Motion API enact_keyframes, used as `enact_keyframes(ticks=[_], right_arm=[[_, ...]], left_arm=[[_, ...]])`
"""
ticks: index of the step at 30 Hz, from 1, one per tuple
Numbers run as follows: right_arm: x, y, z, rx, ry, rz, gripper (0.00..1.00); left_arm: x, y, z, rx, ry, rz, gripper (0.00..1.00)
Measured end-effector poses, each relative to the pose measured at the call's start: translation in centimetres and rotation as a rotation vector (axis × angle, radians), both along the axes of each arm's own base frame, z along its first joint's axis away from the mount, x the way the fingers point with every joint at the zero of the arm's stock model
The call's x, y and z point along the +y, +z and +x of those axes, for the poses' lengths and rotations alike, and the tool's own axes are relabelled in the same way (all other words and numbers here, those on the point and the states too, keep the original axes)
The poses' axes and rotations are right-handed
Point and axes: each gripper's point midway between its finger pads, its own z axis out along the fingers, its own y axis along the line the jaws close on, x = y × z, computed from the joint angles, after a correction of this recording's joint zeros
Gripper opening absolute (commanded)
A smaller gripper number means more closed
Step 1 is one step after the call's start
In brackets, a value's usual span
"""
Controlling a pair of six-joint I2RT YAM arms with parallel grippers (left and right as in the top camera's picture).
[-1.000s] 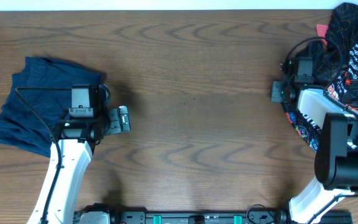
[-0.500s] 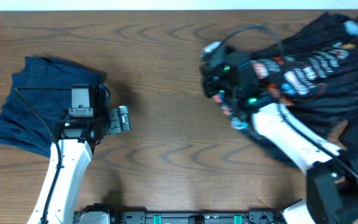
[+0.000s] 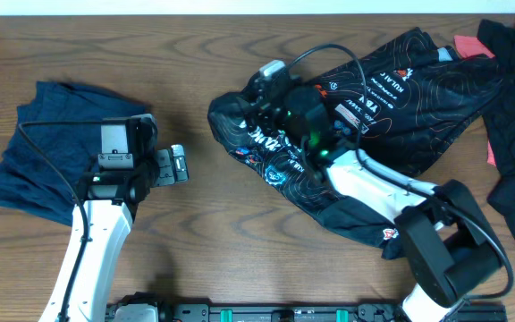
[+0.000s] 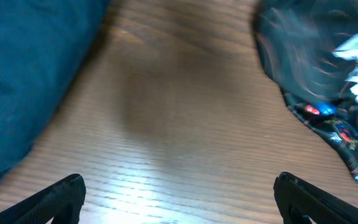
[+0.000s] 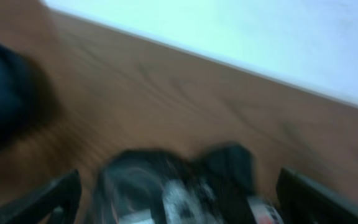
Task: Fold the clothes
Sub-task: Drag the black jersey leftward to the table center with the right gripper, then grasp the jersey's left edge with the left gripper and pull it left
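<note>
The black jersey [image 3: 392,107], with grey contour lines and white lettering, lies crumpled across the middle and right of the table. My right gripper [image 3: 256,105] hovers over its left end. In the blurred right wrist view the gripper [image 5: 188,186] is open, its jaws wide apart, with jersey cloth [image 5: 166,180] lying loose below them. A navy-blue garment [image 3: 47,152] lies folded at the left. My left gripper [image 3: 179,167] sits just right of it, open over bare wood [image 4: 182,186]. The jersey's edge [image 4: 328,74] shows at the right of the left wrist view.
A black and coral-pink garment [image 3: 512,152] lies bunched at the table's right edge. The navy garment [image 4: 30,62] fills the left side of the left wrist view. Bare brown wood [image 3: 204,241] runs along the front between the arms.
The right arm swept left, dragging the jersey from the right edge to the table's middle, and its jaws went from shut to open. The left arm stayed still.
</note>
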Motion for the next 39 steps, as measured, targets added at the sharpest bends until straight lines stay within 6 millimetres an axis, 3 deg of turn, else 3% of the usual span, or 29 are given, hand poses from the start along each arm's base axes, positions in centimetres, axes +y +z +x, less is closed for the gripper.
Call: enact_keyframes(ticks=[4,10,13,18,23,25,29,30,31,32,36,39], right_arm=[[-6.6,-1.6,-0.8,0.160,-0.134,-0.129,0.99],[-17.5,1.1,-3.4,0.290,-0.350,-0.203,0.99],[-21.9,1.9,-4.7,0.341,-0.445,-0.214,0.99],[-26.2,1.4,-6.4,0.418,-0.543,-0.231,0.99],[-27.7,0.7,-7.3,0.467,-0.579,-0.243,0.99],[-27.7,0.7,-7.4,0.471,-0.579,-0.245,0.99],[-27.7,0.6,-7.5,0.477,-0.578,-0.247,0.99],[-27.8,0.5,-7.5,0.479,-0.578,-0.247,0.99],[-27.8,0.5,-7.6,0.481,-0.578,-0.248,0.99],[-27.8,0.5,-7.6,0.482,-0.578,-0.248,0.99],[-27.8,0.3,-7.8,0.493,-0.577,-0.253,0.99],[-27.8,0.2,-8.0,0.502,-0.577,-0.256,0.99]], left_arm=[[-1.5,0.7,0.7,-0.039,-0.046,-0.073,0.98],[-4.8,1.6,2.0,-0.095,-0.143,-0.213,0.98],[-6.8,0.5,2.2,-0.056,-0.168,-0.264,0.98],[-11.2,-3.1,2.3,0.050,-0.224,-0.321,0.98],[-15.1,-6.4,2.4,0.117,-0.252,-0.364,0.99],[-16.5,-7.3,2.6,0.124,-0.259,-0.382,0.91],[-19.0,-9.1,3.4,0.113,-0.277,-0.413,0.58],[-19.5,-9.5,3.5,0.114,-0.280,-0.417,0.42],[-19.9,-10.0,3.4,0.115,-0.287,-0.415,0.15],[-20.1,-10.3,3.4,0.121,-0.285,-0.415,0.06],[-19.3,-10.9,4.1,0.104,-0.251,-0.373,0.06],[-17.0,-10.6,5.6,0.066,-0.183,-0.343,0.06]])
